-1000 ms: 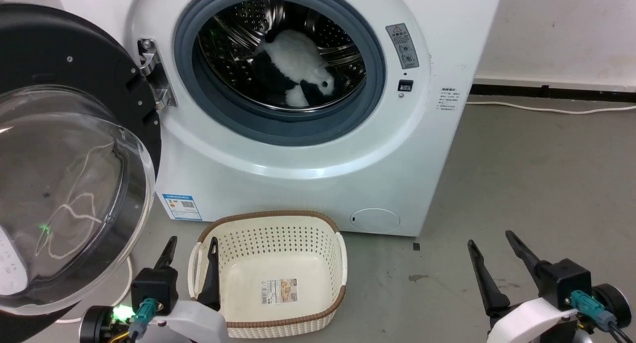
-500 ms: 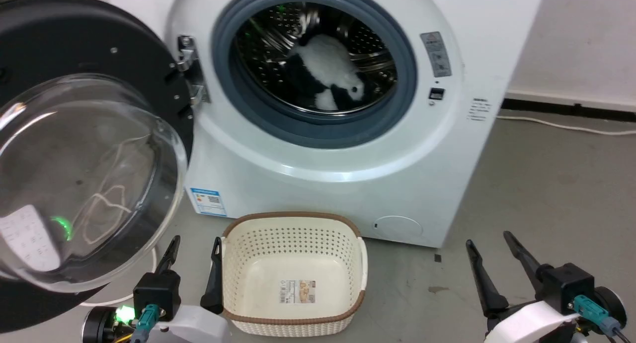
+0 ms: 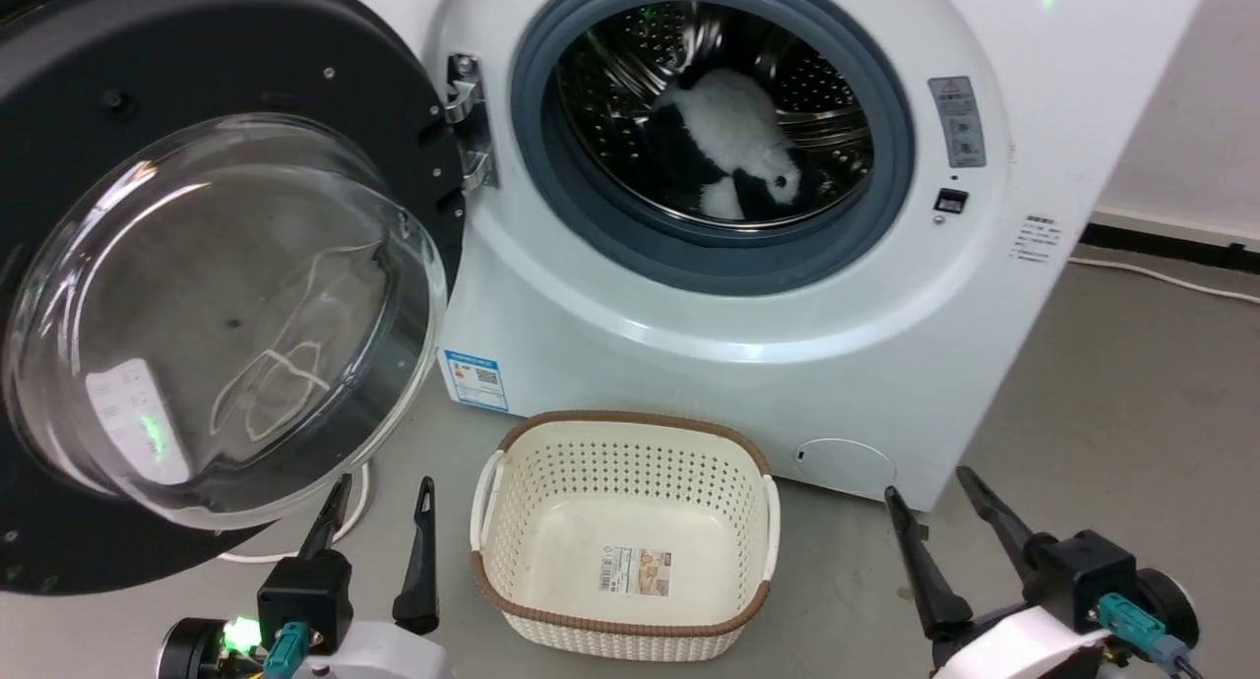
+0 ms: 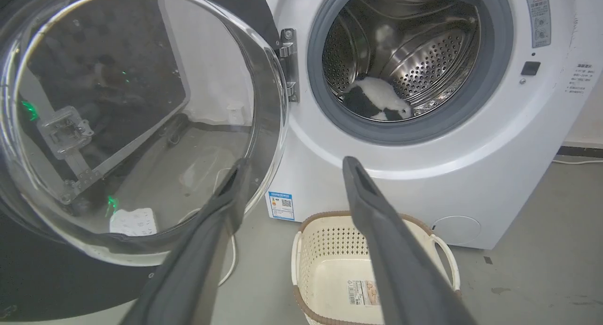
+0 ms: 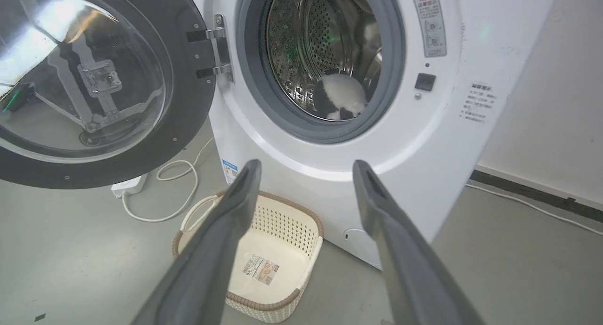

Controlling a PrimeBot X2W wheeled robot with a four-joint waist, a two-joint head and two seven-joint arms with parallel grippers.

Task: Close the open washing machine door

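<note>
In the head view, the washing machine door (image 3: 197, 295) is standing swung fully out to the left of the washing machine (image 3: 689, 325), hanging on its metal hinge (image 3: 471, 118) with the glass bowl facing the robot. The drum mouth is lying open, and a black-and-white plush toy (image 3: 728, 138) is sitting inside. An empty cream basket (image 3: 630, 418) is resting on the floor in front of the machine. The left gripper (image 3: 382, 487) is hovering low, just under the door's bottom edge, its fingers spread apart and holding nothing. The right gripper (image 3: 927, 484) is waiting at the lower right, well apart from the door, likewise spread and empty.

In the left wrist view, the gripper's fingers are parting widely. One finger (image 4: 226, 198) is overlapping the rim of the glass bowl, though whether it is touching it is hard to tell from this angle.

In the right wrist view, the two fingers are framing the basket and the machine's front, with the latch socket (image 5: 425, 81) showing on the far side of the drum mouth.

Judging by this, the closing is not yet under way: no gripper is clearly pressing on the door, and the whole swing and the latching are remaining to be done.
</note>
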